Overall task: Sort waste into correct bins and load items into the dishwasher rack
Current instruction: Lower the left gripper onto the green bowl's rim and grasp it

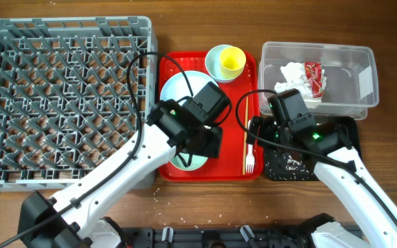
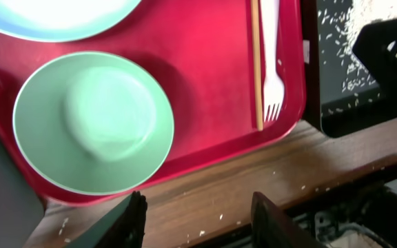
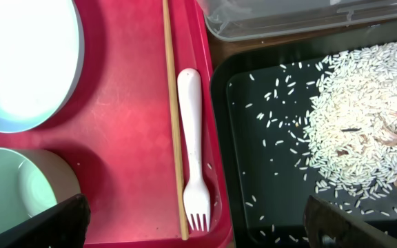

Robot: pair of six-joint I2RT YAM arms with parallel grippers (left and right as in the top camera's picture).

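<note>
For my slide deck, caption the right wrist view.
Open right gripper over a red tray holding a white fork and chopstick, beside a black tray of rice.

- Overhead: fixed high above the table (image 1: 205,200), facing straight down, far enough to take in the dishwasher rack (image 1: 64,96), red tray (image 1: 233,148) and clear tub (image 1: 364,69).
- Left wrist: close above the red tray's near end, facing down.
- Right wrist: close above the seam between the red tray and the black tray (image 3: 253,179), facing down.
- All three views share the fork (image 1: 250,160) and chopstick (image 1: 245,131).
</note>
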